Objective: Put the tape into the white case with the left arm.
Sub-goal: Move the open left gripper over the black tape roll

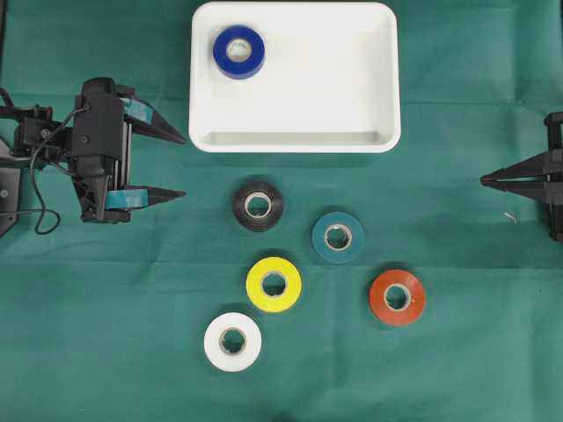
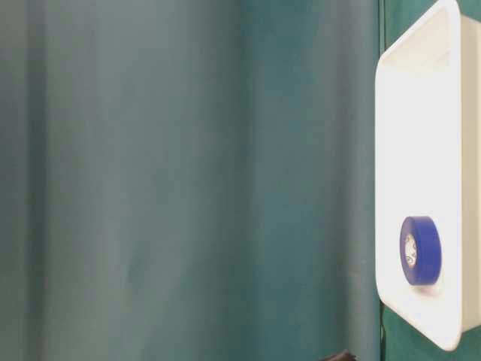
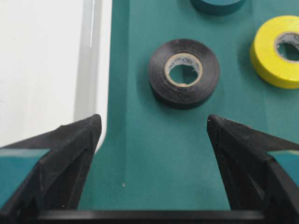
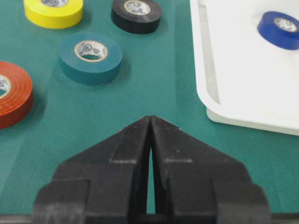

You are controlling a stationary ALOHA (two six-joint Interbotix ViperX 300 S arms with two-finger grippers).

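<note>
Left tool (image 1: 180, 166) spread wide, holding nothing, at the left of the green tabletop (image 1: 457, 352), prongs pointing toward the black tape (image 1: 258, 206). One prong sits just beside the lower left corner of the white case (image 1: 378, 79). Blue tape (image 1: 239, 51) lies flat inside the case, upper left corner. Outside the case, on the cloth: black, teal tape (image 1: 338, 237), yellow tape (image 1: 274, 284), red tape (image 1: 398, 297), white tape (image 1: 232, 341), all apart. Right tool (image 1: 484, 181) closed, empty, at right edge.

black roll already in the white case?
No, the black roll lies on the green cloth below the white case.
</note>
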